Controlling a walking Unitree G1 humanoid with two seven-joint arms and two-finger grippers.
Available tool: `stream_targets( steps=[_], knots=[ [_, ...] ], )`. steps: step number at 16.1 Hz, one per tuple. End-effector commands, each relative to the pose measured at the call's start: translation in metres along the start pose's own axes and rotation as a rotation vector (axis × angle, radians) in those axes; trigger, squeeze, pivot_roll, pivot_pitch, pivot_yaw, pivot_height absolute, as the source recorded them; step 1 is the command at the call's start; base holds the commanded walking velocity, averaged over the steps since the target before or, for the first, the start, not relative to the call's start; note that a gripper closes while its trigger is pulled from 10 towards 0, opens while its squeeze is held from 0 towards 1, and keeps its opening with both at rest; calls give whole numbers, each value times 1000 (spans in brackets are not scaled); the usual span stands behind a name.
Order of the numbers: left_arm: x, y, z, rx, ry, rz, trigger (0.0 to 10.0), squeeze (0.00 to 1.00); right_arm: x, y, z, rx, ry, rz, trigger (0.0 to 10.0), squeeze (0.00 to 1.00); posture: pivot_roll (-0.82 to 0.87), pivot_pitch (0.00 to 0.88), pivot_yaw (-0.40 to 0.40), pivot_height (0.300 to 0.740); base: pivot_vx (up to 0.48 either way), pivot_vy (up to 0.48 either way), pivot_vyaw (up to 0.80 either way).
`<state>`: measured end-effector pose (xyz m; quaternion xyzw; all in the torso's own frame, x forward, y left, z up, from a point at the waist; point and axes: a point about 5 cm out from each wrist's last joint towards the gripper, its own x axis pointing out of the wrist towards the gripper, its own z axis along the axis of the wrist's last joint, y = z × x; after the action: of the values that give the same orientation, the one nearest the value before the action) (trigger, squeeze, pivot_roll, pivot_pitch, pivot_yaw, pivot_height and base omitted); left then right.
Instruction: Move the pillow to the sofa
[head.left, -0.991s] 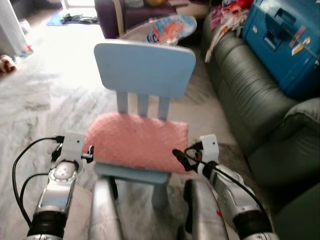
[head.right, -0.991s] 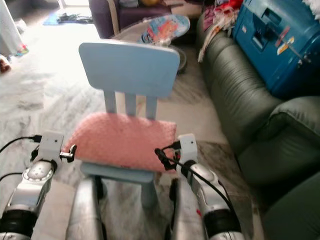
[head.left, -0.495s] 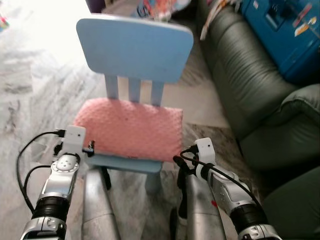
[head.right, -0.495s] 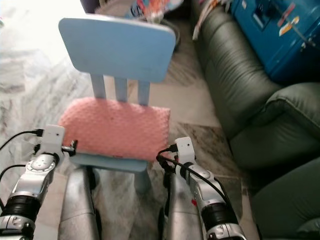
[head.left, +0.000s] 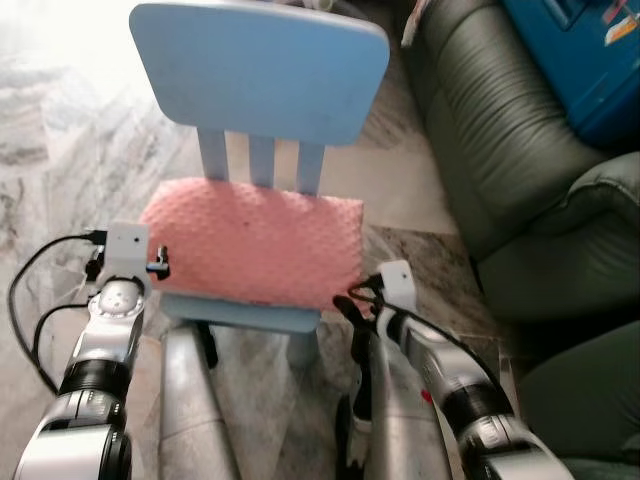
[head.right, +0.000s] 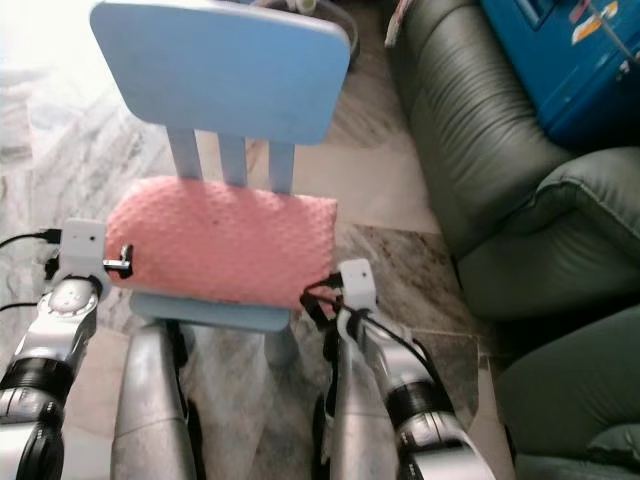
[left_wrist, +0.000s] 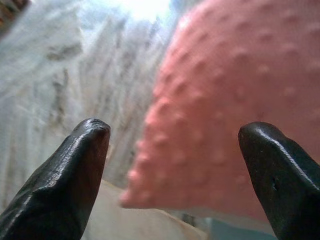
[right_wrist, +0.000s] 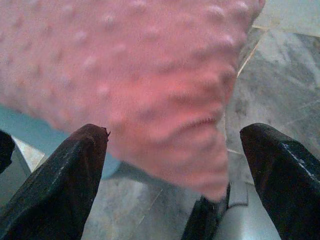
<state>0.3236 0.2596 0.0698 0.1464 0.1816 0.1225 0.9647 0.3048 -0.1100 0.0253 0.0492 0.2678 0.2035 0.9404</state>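
A pink bumpy pillow (head.left: 255, 245) lies flat on the seat of a small light-blue chair (head.left: 262, 70) right in front of me. My left gripper (head.left: 157, 262) is at the pillow's left edge, open, with the pillow's corner (left_wrist: 220, 115) between its fingers (left_wrist: 80, 165). At the pillow's right front corner my right gripper (head.left: 348, 303) is open too, the pillow (right_wrist: 145, 80) filling the gap between its fingers (right_wrist: 65, 185). The dark green leather sofa (head.left: 500, 150) stands to the right of the chair.
A blue case (head.left: 585, 55) rests on the sofa's far end. The floor (head.left: 60, 170) is grey-veined marble. My own silver legs (head.left: 195, 420) stand under the chair's front edge.
The camera has tilted down and come nearer the chair. Both grippers have moved down at the pillow's two front corners, and its edges now lie between their fingers.
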Motion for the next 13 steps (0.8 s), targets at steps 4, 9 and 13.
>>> stream_targets(
  steps=[4, 9, 13],
  knots=[
    [3, -6, -11, -55, 49, -13, 10000, 0, 6, -3, 0, 21, 3, -15, 10000, 0, 58, 308, -126, 518, 0, 0, 0],
    [5, -9, -14, -89, 58, -8, 10000, 0, 17, 12, 6, 74, -47, 17, 9412, 0, 111, 326, -144, 518, 0, 0, 0],
    [1, -8, -29, -89, 100, -8, 0, 0, 27, 33, 15, 95, -50, 23, 0, 0, 124, 341, -145, 518, 0, 0, 0]
  ],
)
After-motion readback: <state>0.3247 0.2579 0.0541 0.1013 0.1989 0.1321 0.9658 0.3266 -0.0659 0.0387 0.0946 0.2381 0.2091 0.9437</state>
